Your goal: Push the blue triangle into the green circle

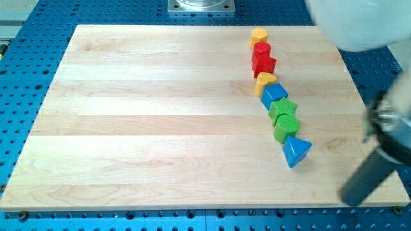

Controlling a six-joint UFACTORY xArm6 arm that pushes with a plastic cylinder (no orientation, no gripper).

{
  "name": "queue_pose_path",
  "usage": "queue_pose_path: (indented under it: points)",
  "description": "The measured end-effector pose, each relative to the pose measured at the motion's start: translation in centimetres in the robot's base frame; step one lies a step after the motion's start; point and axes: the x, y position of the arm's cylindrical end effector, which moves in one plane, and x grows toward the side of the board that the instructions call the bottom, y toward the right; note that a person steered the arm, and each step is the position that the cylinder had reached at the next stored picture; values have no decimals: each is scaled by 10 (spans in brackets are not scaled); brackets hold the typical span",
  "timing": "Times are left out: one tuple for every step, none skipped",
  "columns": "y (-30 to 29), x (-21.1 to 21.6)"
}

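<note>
The blue triangle (296, 151) lies at the lower end of a chain of blocks on the wooden board (160, 115). It touches the green circle (286, 128) just above it. My dark rod comes in from the view's right, blurred and close to the camera. My tip (353, 196) rests near the board's bottom right corner, well to the right of and below the blue triangle, touching no block.
Up the chain from the green circle sit a green star (283, 108), a blue cube (274, 95), a yellow block (264, 81), a red star (264, 64), a red cylinder (261, 49) and a yellow hexagon (259, 36). A blurred white arm part (359, 22) fills the top right.
</note>
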Motion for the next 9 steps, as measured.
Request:
queue_pose_path:
  points:
    - [14, 0]
    - [14, 0]
    - [14, -2]
    - [14, -13]
    - [14, -25]
    - [-13, -42]
    - [-102, -46]
    - [-156, -46]
    - [-175, -35]
